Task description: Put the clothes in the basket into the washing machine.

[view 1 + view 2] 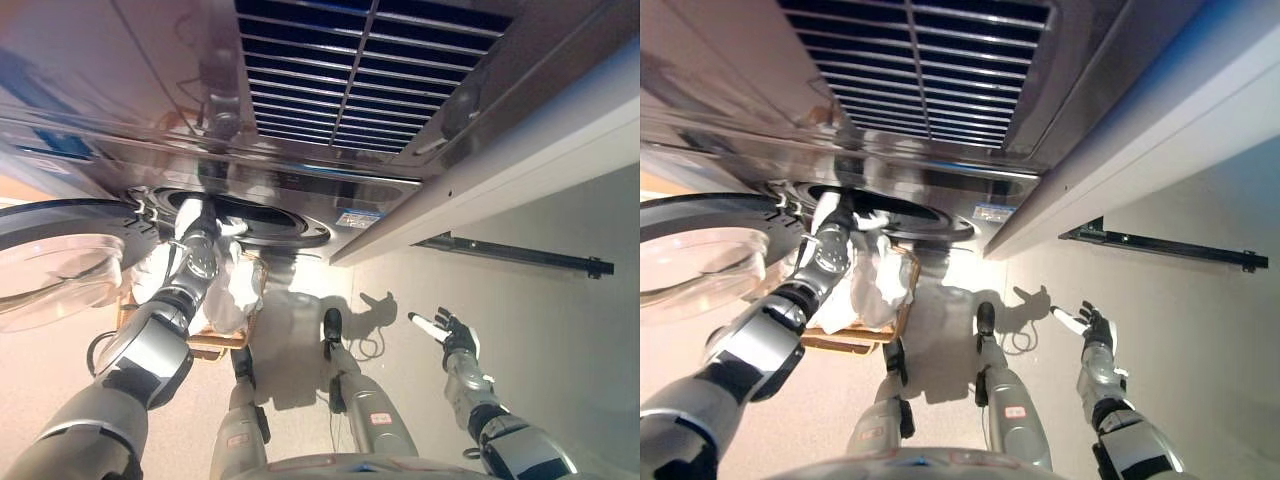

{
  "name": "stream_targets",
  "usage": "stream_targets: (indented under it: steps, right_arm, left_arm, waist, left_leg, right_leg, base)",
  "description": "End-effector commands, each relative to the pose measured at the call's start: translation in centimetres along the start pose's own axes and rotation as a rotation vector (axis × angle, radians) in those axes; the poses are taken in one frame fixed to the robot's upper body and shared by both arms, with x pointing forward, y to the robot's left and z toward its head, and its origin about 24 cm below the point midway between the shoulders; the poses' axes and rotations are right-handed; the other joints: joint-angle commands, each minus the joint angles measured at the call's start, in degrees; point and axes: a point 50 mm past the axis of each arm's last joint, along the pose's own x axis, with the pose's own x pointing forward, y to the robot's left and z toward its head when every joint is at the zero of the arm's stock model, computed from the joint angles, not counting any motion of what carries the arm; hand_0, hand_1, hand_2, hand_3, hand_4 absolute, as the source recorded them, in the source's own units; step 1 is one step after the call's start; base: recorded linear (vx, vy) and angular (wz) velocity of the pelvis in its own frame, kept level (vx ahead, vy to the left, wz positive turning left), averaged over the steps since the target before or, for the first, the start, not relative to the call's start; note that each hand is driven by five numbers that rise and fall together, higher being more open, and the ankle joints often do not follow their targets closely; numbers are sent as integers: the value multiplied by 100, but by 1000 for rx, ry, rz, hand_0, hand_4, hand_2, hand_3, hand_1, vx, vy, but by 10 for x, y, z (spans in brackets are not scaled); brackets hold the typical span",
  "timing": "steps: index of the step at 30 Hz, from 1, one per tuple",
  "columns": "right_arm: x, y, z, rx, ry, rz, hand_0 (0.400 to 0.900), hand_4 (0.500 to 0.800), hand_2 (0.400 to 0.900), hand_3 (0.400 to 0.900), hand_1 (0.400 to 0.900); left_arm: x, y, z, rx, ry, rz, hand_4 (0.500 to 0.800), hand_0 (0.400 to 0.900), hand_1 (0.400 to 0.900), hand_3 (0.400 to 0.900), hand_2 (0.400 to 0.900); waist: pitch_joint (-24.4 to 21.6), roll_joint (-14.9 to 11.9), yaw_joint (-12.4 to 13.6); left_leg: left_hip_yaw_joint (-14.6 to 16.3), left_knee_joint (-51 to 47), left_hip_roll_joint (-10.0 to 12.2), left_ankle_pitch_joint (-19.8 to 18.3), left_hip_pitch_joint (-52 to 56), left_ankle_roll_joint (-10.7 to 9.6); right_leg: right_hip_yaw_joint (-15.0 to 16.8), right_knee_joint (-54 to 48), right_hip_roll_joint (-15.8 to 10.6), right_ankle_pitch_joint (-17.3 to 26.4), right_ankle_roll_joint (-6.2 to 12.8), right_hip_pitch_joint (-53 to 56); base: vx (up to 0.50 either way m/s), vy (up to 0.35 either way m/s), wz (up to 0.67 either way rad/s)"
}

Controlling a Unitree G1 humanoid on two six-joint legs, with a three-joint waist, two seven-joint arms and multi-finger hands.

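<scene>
The left hand (837,222) reaches into the washing machine's drum opening (902,213), fingers hidden there, so their hold cannot be told. White clothes (872,285) remain heaped in the wicker basket (845,341) just below the opening. Much loading seems left. The right hand (1092,327) hangs open, well apart.

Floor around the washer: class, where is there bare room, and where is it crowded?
Bare floor lies around the open right hand. Crowded: the left hand reaches into the drum opening, above the basket of clothes beside the open door.

Black bar (520,254) fixed on pale wall (560,330); beige floor (940,340) beneath
</scene>
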Motion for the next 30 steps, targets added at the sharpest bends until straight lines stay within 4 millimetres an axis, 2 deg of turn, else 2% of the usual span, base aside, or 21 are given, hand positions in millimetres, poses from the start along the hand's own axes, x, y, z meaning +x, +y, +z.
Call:
stream_targets:
  steps: [1, 2, 3, 4, 5, 6, 7, 8, 9, 10, 11, 14, 16, 19, 21, 22, 23, 28, 30]
  right_arm:
    - [7, -45, 13, -20, -16, -110, 900, 800, 900, 900, 900]
    - [7, -47, 12, -24, 8, -105, 900, 800, 900, 900, 900]
    - [6, -50, 7, -35, 23, -104, 900, 800, 900, 900, 900]
    - [6, -51, 7, -36, 24, -104, 900, 800, 900, 900, 900]
    - [3, -55, -3, -44, 61, -103, 900, 800, 900, 900, 900]
    - [2, -58, -8, -43, 74, -107, 900, 800, 900, 900, 900]
    - [1, -58, -8, -44, 75, -107, 900, 800, 900, 900, 900]
    - [-3, -62, -19, -55, 108, -103, 900, 800, 900, 900, 900]
    - [-5, -65, -26, -51, 130, -104, 900, 800, 900, 900, 900]
    - [-6, -65, -26, -52, 131, -104, 900, 800, 900, 900, 900]
    - [-9, -68, -36, -67, 158, -95, 900, 800, 900, 900, 900]
    - [-18, -70, -55, -108, 219, -66, 900, 800, 900, 900, 900]
    - [-23, -71, -66, -155, 256, -38, 900, 800, 900, 900, 900]
    - [-35, -55, -89, -264, 319, 71, 900, 800, 900, 900, 900]
    - [-43, -53, -102, -323, 359, 116, 900, 800, 900, 900, 900]
    - [-43, -53, -103, -323, 359, 116, 900, 800, 900, 900, 900]
    - [-51, -51, -115, -346, 393, 142, 900, 800, 900, 900, 900]
    - [-74, -54, -146, -472, 525, 210, 900, 800, 900, 900, 900]
    - [-86, -48, -161, -524, 580, 268, 900, 800, 900, 900, 900]
  left_arm:
    - [3, 12, -6, 146, -18, -15, 800, 900, 900, 900, 900]
    - [-9, -8, -29, 147, 43, -101, 800, 900, 900, 900, 900]
    - [-17, -19, -41, 159, 57, -146, 800, 900, 900, 900, 900]
    - [-18, -20, -42, 159, 57, -147, 800, 900, 900, 900, 900]
    - [-36, -37, -68, 116, 135, -205, 800, 900, 900, 900, 900]
    - [-44, -46, -77, 90, 162, -227, 800, 900, 900, 900, 900]
    - [-44, -46, -78, 90, 163, -227, 800, 900, 900, 900, 900]
    - [-62, -63, -95, 14, 228, -274, 800, 900, 900, 900, 900]
    - [-73, -72, -106, -47, 276, -293, 800, 900, 900, 900, 900]
    - [-74, -73, -106, -47, 277, -294, 800, 900, 900, 900, 900]
    - [-94, -89, -121, -150, 354, -343, 800, 900, 900, 900, 900]
    - [-119, -100, -142, -306, 471, -346, 800, 900, 900, 900, 900]
    - [-133, -105, -154, -370, 530, -342, 800, 900, 900, 900, 900]
    - [-158, -121, -164, -453, 610, -372, 800, 900, 900, 900, 900]
    - [-175, -131, -170, -482, 658, -404, 800, 900, 900, 900, 900]
    - [-175, -131, -170, -482, 659, -404, 800, 900, 900, 900, 900]
    - [-195, -144, -174, -526, 721, -452, 800, 900, 900, 900, 900]
    - [-237, -164, -185, -474, 837, -598, 800, 900, 900, 900, 900]
    - [-243, -167, -186, -451, 841, -630, 800, 900, 900, 900, 900]
  waist:
    - [-103, -24, -102]
    - [-185, 35, -20]
    - [-218, 64, 8]
    - [-212, 64, 5]
    - [-305, 106, 88]
    - [-345, 128, 120]
    - [-338, 130, 117]
    - [-434, 166, 185]
    - [-489, 189, 217]
    - [-485, 191, 214]
    - [-583, 223, 280]
    - [-728, 267, 402]
    - [-793, 279, 474]
    - [-915, 297, 605]
    - [-962, 298, 684]
    - [-957, 298, 677]
    - [-999, 304, 733]
    - [-1091, 297, 817]
    - [-1106, 282, 857]
  left_leg:
    - [-207, 20, -108, -133, 201, -8]
    - [-208, -7, -125, -142, 360, -10]
    - [-204, -7, -126, -146, 450, -16]
    - [-206, -7, -125, -148, 466, -16]
    - [-208, -7, -132, -151, 624, -18]
    - [-210, -7, -132, -150, 705, -23]
    - [-211, -7, -132, -153, 720, -24]
    - [-219, -7, -140, -150, 853, -27]
    - [-220, -7, -147, -151, 931, -27]
    - [-222, -7, -146, -155, 946, -27]
    - [-217, -7, -149, -167, 1084, -30]
    - [-227, -7, -189, -208, 1309, -12]
    - [-242, -7, -222, -236, 1434, 8]
    - [-358, -7, -270, -278, 1558, 26]
    - [-461, -7, -316, -307, 1651, 64]
    - [-467, -7, -318, -309, 1659, 64]
    - [-545, -7, -376, -354, 1740, 113]
    - [-635, -7, -447, -454, 1913, 188]
    - [-665, -7, -481, -495, 1954, 216]
  right_leg:
    - [-124, 320, 113, -318, 543, 489]
    - [-146, 306, 103, -370, 542, 662]
    - [-163, 301, 88, -401, 542, 777]
    - [-165, 295, 89, -401, 542, 795]
    - [-208, 302, 65, -461, 531, 985]
    - [-229, 292, 52, -490, 529, 1098]
    - [-232, 286, 53, -490, 530, 1117]
    - [-278, 248, 30, -519, 533, 1299]
    - [-299, 217, 32, -538, 533, 1409]
    - [-301, 209, 34, -537, 533, 1428]
    - [-335, 143, 9, -532, 549, 1602]
    - [-381, 43, -30, -556, 580, 1902]
    - [-416, 43, -52, -578, 577, 2063]
    - [-536, 64, -104, -660, 576, 2313]
    - [-632, 87, -139, -706, 570, 2472]
    - [-639, 84, -140, -708, 571, 2485]
    - [-689, 109, -174, -747, 576, 2605]
    - [-787, 134, -255, -790, 593, 2810]
    - [-804, 151, -284, -805, 596, 2880]
  base:
    - [31, 30, 17]
    - [20, 22, 18]
    - [27, 21, 17]
    - [30, 5, 18]
    - [32, 4, 17]
    - [32, 4, 18]
    - [3, 7, 17]
    - [7, 12, 16]
    - [8, 12, 16]
    - [0, 15, 11]
    - [-4, 13, 7]
    - [15, 24, 12]
    - [24, 12, 18]
    - [31, 13, 34]
    - [34, 19, 31]
    - [43, 27, 31]
    - [41, 36, 24]
    - [37, 39, 19]
    - [21, 37, 11]
